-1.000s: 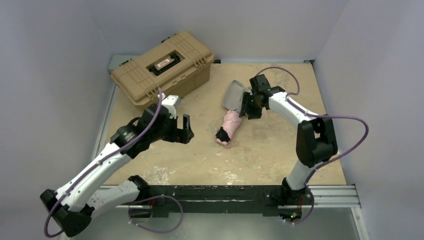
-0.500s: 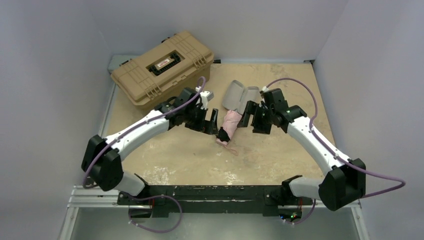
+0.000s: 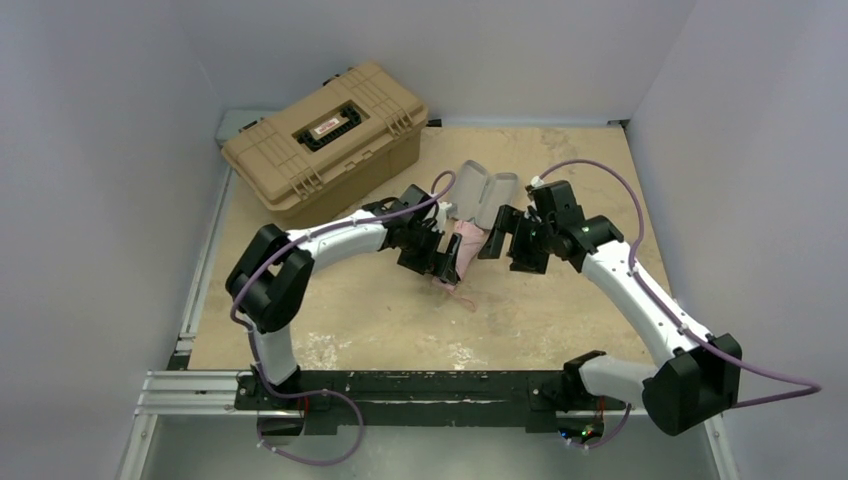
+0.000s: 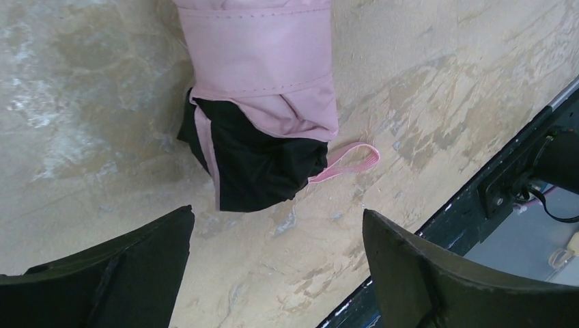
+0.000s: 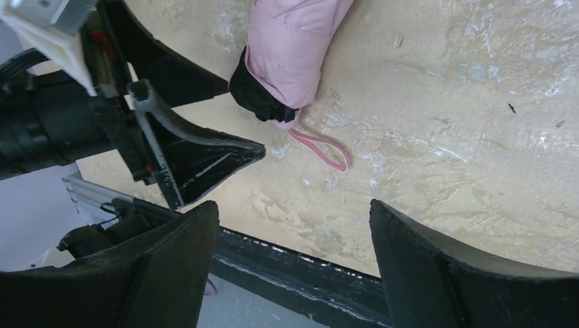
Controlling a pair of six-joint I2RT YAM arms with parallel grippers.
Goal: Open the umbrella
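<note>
The umbrella (image 3: 463, 243) lies folded on the table, pale pink with a black near end, and its pink wrist loop (image 3: 462, 296) trails toward the front. My left gripper (image 3: 438, 256) is open at its left side near the black end, not gripping. In the left wrist view the umbrella (image 4: 263, 61) and loop (image 4: 349, 157) lie just beyond the open left gripper (image 4: 277, 213). My right gripper (image 3: 510, 243) is open just right of the umbrella. In the right wrist view the umbrella (image 5: 293, 37) sits ahead of the open right gripper (image 5: 293, 205), and a left finger (image 5: 205, 160) shows beside it.
A tan hard-shell toolbox (image 3: 325, 135) stands at the back left. A grey open case (image 3: 482, 192) lies just behind the umbrella's far end. White walls close in the table on the left, back and right. A black rail (image 3: 470, 385) runs along the front edge.
My left arm has swung right from the table's left side to the umbrella's near end. My right gripper has come forward from the grey case to beside the umbrella.
</note>
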